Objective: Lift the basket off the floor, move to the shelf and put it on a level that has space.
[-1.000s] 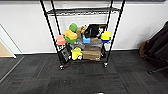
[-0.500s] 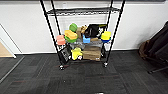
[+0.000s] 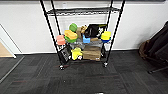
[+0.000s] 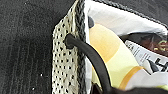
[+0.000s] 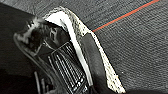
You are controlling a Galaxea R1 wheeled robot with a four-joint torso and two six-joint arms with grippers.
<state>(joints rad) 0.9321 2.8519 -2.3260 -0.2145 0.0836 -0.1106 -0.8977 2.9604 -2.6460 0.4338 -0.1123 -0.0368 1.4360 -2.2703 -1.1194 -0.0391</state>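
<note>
The shelf (image 3: 51, 32), a black wire rack, stands ahead against the white wall in the head view. Its upper grey wire level (image 3: 82, 11) looks bare. Close in the left wrist view is the basket (image 4: 63, 67): cream woven wall, dark braided rim, white lining, a yellow thing inside. A black cord (image 4: 92, 60) curves over its rim. The right wrist view has the basket (image 5: 105, 65) over the dark carpet floor (image 5: 140, 50), with a dark finger (image 5: 93, 57) across its rim and dark items inside.
Colourful toys (image 3: 71, 35) fill the rack's middle tier, and a cardboard box (image 3: 92, 53) sits on the lowest. Dark furniture (image 3: 157, 47) stands at the right. Tan wooden flooring (image 3: 4, 51) begins at the far left. A red line (image 5: 125, 16) crosses the carpet.
</note>
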